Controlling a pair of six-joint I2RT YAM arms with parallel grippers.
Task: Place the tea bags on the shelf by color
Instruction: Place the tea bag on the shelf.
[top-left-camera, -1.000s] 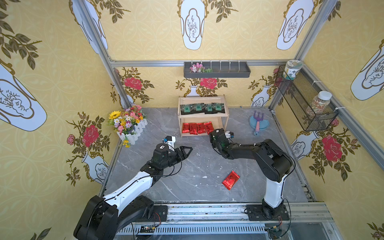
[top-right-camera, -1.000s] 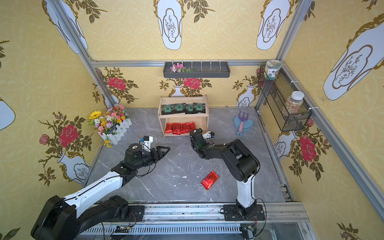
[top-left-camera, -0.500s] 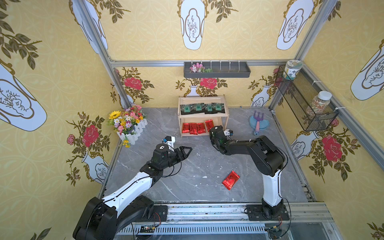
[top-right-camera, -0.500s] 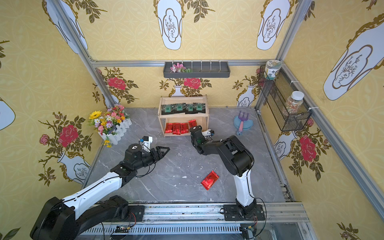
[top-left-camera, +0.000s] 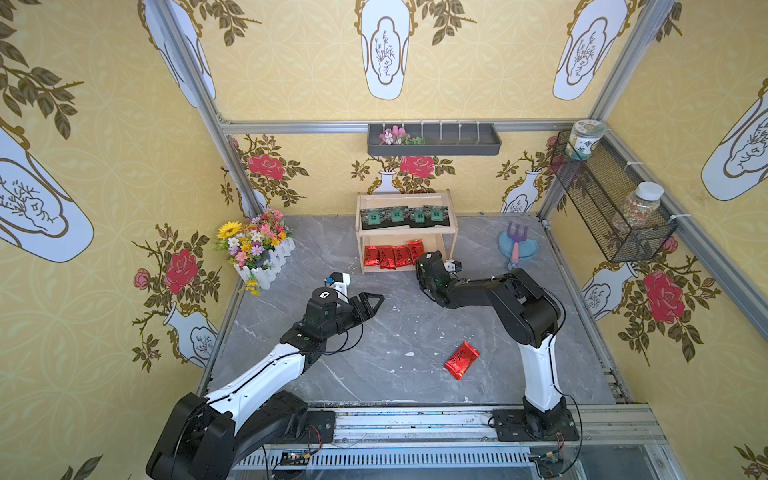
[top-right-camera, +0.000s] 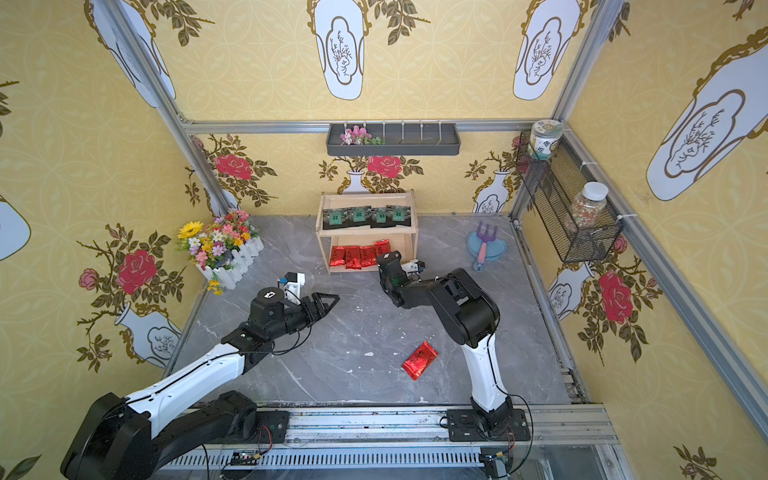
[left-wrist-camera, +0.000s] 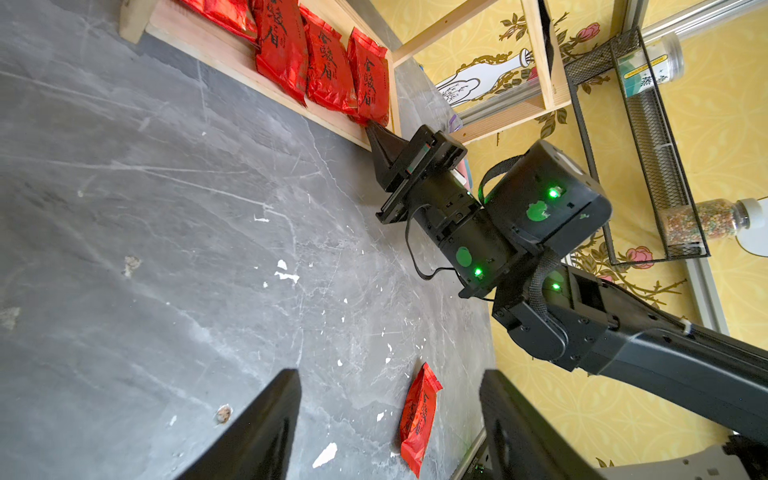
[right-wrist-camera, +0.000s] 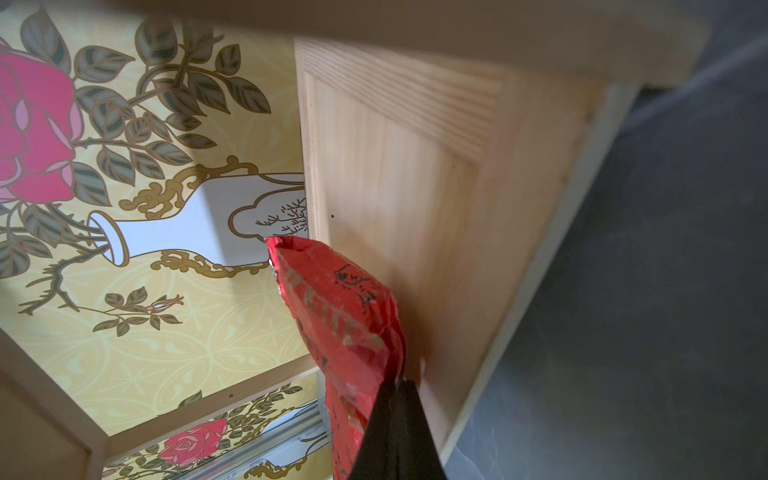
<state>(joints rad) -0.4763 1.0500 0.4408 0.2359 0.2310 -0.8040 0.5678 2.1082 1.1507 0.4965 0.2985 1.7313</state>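
from up top, the light wooden shelf (top-left-camera: 406, 232) stands against the back wall. four square black tea bags (top-left-camera: 405, 216), each with a green emblem, sit in a row on its upper tier, and oblong shiny red tea bags (top-left-camera: 386, 257) lie side by side on the lower one. a stray red bag (top-left-camera: 461, 360) lies flat on the grey counter (top-left-camera: 374, 374), well apart from the shelf. the left fingers (top-left-camera: 371, 300) hang spread wide over the counter, holding nothing. the left wrist view shows dark writing running down each red foil packet, and the right fingers (left-wrist-camera: 380, 139) at the corner of the end packet (left-wrist-camera: 368, 79). in the right wrist view those fingers are pinched tight on that crinkled packet, just above the shelf's lower board.
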